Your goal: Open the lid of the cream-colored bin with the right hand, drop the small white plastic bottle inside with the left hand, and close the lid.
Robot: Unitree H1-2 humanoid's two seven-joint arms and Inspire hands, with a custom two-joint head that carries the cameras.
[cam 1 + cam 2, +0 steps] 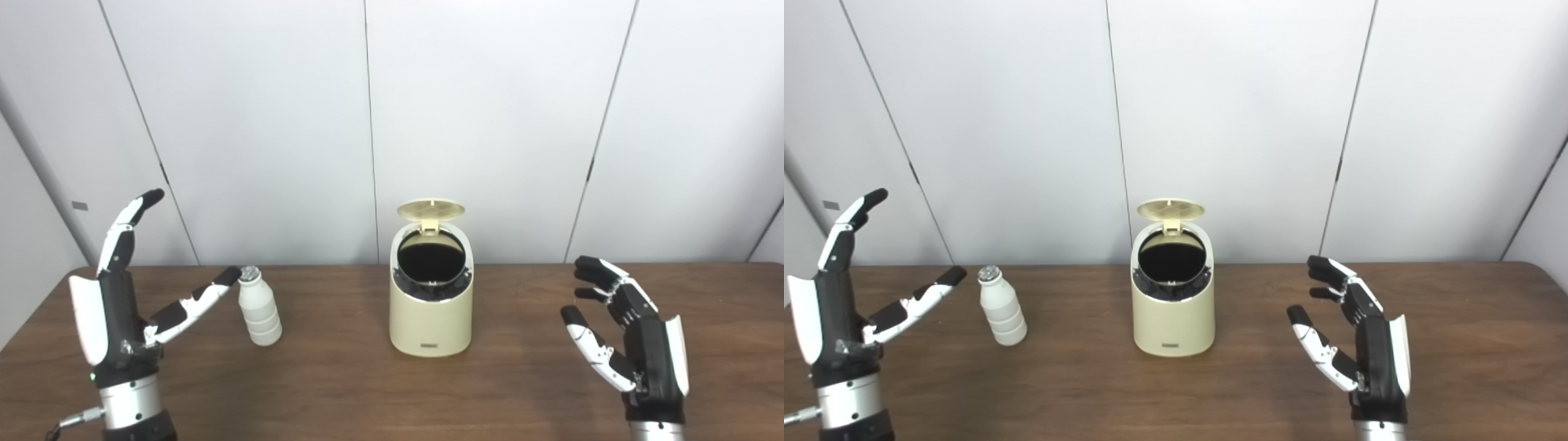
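Across the room's width runs a dark brown wooden table (343, 392), backed by a wall of pale grey panels (478, 122). Both arms rise from the near edge, one at each end, with everything else lying between the two sets of fingers.

At the middle stands the cream-colored plastic bin (431, 306), a rounded upright cylinder well apart from either hand. Its round cream lid (431, 210) is tipped up and back on its hinge, so the dark mouth of the bin faces forward and stands uncovered.

On the left, the black-and-white left hand (116, 306) is raised palm inward, fingers spread wide and holding nothing. Its long fingers (125, 226) point up toward the wall, while its thumb (196, 303) reaches out sideways toward the bin.

On the right, the black-and-white right hand (631, 337) hovers above the tabletop, also empty, its fingers (597, 269) loosely curled and apart from the thumb (588, 343), all aimed leftward at the bin without touching it.

Just past the tip of the left thumb stands the small white plastic bottle (259, 315), ribbed along its body and upright on the table, with a silvery foil cap (249, 274). In the right eye view a clear gap shows between thumb tip and bottle. It sits between the left fingers and the bin, nearer the fingers.
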